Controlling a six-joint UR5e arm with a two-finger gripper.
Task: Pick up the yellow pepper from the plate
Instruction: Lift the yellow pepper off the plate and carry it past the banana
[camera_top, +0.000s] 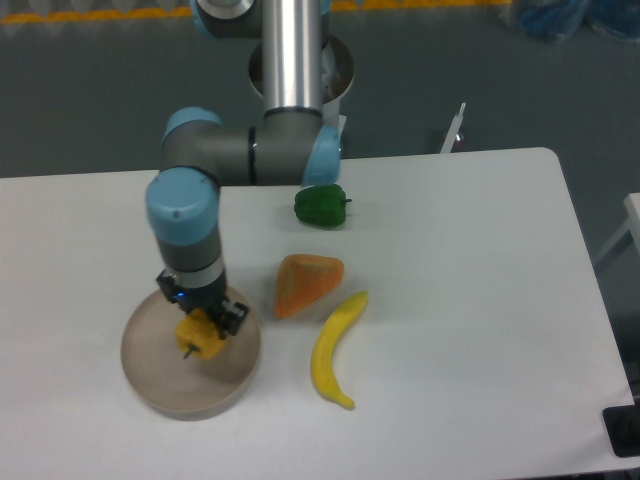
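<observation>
Jaws first: the gripper (203, 322) points straight down over the plate, and the yellow pepper (200, 337) sits right at its tip. The dark fingers appear to flank the pepper's upper part, one showing at its right shoulder, so the jaws look closed in around it. I read it as a grasp on the pepper.

The pepper itself is directly below the jaws, not off to any side. It is a blocky little thing with no real long axis; a dark stub pokes out at its lower left, which suggests it is tipped somewhat. I cannot say if its underside is on the plate or clear of it.

The plate lies at the front left of the white surface (470, 300), and the pepper shows against the plate's upper middle, well inside the rim.

Moving outward, to the right of the plate lies an orange wedge (306, 284), just beyond it a banana (334, 349) curving toward the front, and farther back a green pepper (321, 205). All three are apart from the plate.
</observation>
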